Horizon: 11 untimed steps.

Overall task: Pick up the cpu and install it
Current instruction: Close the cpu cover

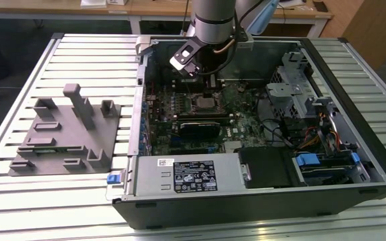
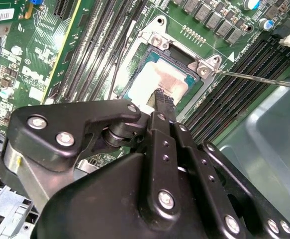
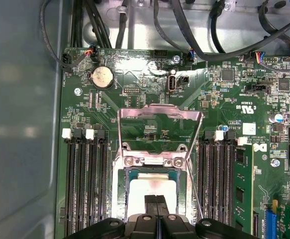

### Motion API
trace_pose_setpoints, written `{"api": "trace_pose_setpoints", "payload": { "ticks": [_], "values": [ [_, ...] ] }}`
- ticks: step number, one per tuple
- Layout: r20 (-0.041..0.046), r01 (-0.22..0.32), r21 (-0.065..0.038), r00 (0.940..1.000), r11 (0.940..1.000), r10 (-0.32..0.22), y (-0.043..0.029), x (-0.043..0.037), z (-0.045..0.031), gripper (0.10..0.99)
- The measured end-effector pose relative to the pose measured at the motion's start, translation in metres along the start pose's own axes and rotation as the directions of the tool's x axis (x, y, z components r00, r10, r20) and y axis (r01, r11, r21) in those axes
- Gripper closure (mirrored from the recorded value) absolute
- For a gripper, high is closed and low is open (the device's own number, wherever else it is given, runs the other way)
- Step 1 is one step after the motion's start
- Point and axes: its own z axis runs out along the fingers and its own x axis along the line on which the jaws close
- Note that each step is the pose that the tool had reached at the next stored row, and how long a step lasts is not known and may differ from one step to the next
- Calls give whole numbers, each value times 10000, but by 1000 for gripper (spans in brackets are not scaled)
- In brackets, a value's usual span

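The cpu (image 2: 157, 79) is a small square chip with a pale silver top. It lies flat in the motherboard socket (image 2: 135, 67), whose metal hold-down frame (image 3: 159, 112) is swung open. My gripper (image 3: 156, 201) hovers straight over the chip, fingers pressed together with nothing between them. In the second wrist view the narrow black fingertips (image 2: 160, 99) end just above the cpu's near edge. In the exterior view the gripper (image 1: 206, 83) hangs inside the open computer case, above the socket (image 1: 204, 103).
The socket's thin lever (image 2: 254, 79) sticks out sideways. Memory slots (image 3: 87, 184) flank the socket. Cables (image 3: 194, 30) run along the case wall. A grey fixture with upright blocks (image 1: 66, 130) stands on the slatted table at the exterior view's left. The power supply (image 1: 186, 175) fills the case's front left.
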Motion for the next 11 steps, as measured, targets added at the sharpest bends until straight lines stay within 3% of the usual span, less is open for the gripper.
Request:
{"api": "trace_pose_setpoints", "payload": {
  "ticks": [7,11],
  "values": [
    [0,-2,0,10000,10000,2,0,-31,-12,980],
    [-2,-1,-1,10000,10000,1,4,-33,-109,980]
  ]
}}
